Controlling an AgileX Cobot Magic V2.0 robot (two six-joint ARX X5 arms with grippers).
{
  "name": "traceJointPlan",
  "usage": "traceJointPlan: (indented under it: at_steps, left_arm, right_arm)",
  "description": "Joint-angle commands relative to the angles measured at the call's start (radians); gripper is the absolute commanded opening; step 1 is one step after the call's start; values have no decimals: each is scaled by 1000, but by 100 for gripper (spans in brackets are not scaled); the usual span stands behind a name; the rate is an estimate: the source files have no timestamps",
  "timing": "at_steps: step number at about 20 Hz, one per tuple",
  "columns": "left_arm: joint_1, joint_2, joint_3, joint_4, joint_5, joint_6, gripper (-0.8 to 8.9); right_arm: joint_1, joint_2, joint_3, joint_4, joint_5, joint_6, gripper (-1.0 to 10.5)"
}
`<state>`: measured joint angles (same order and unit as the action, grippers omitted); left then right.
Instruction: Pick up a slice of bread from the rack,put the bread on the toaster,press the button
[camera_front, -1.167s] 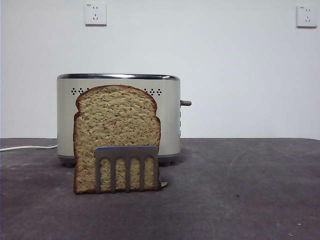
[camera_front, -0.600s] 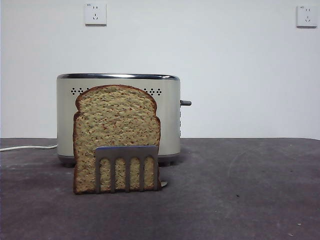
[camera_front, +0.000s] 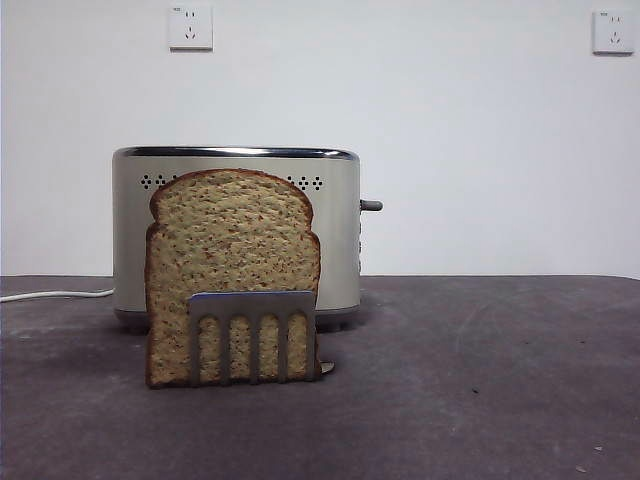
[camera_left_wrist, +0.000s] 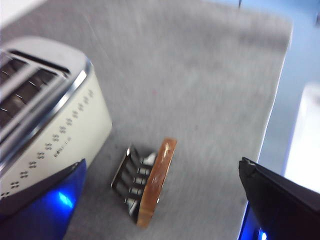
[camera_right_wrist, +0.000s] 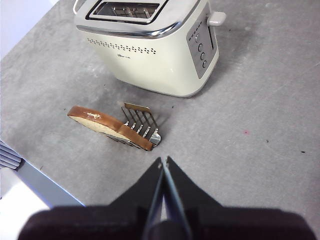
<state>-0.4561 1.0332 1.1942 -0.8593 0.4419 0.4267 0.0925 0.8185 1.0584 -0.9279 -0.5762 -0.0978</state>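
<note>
While no arm shows in the front view, slice of bread (camera_front: 233, 275) stands upright in rack (camera_front: 254, 335), just before toaster (camera_front: 335, 235) on desk (camera_front: 480, 380). Left end effector (camera_left_wrist: 165, 200) spread wide, empty, bread between its jaws at 6 o'clock, crust edge up; judged nearer. Right end effector (camera_right_wrist: 163, 165) closed, empty, apart.

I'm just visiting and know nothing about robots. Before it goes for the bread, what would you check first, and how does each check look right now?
1. Slice of bread standing upright in the rack: ok.
2. Space above the bread free of any arm in the front view: ok.
3. Left gripper jaws spread wide, above the bread and ready to take it: ok.
4. Right gripper jaws together, held back from the rack: ok.
5. Toaster slots open on top, nothing visible inside them: ok.
6. Side lever free to press: ok; it is up.
</note>
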Motion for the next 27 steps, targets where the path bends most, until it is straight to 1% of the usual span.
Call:
traceJointPlan:
  at_steps: [1, 3, 6, 7, 9, 10, 12, 13, 15, 16, 18, 20, 21, 23, 25, 27]
  left_arm:
    - [-86, 88, 21, -2, -117, 94, 647]
    - [-142, 161, 24, 2, -192, 136, 646]
    - [-203, 264, 24, 13, -215, 153, 646]
    - [-218, 297, 24, 24, -238, 156, 646]
    - [-238, 364, 24, 31, -291, 189, 646]
    - [-244, 393, 24, 30, -309, 192, 646]
    - [-245, 439, 24, 27, -314, 201, 645]
    - [-245, 453, 24, 27, -314, 203, 622]
    - [-246, 464, 24, 27, -314, 203, 549]
    - [-249, 464, 24, 28, -316, 203, 491]
    - [-250, 464, 24, 24, -323, 203, 314]
    - [-250, 464, 24, 18, -337, 203, 210]
    - [-250, 464, 24, 18, -336, 203, 201]
    - [-250, 464, 24, 17, -336, 203, 130]
    - [-250, 464, 24, 16, -336, 203, 114]
    - [-250, 464, 24, 16, -336, 203, 47]
  right_arm:
    - [3, 0, 0, 0, -2, -9, -12]
    - [3, 0, 0, 0, -2, -9, -12]
    - [3, 0, 0, 0, -2, -9, -12]
    - [3, 0, 0, 0, -2, -9, -12]
    - [3, 0, 0, 0, -2, -9, -12]
    - [3, 0, 0, 0, -2, -9, -12]
    - [3, 0, 0, 0, -2, -9, -12]
    - [3, 0, 0, 0, -2, -9, -12]
    - [3, 0, 0, 0, -2, -9, -12]
    - [3, 0, 0, 0, -2, -9, -12]
    - [3, 0, 0, 0, -2, -9, -12]
    - [3, 0, 0, 0, -2, -9, -12]
    - [3, 0, 0, 0, -2, -8, -12]
    - [3, 0, 0, 0, -2, -8, -12]
    - [3, 0, 0, 0, -2, -8, -12]
    - [3, 0, 0, 0, -2, -8, -12]
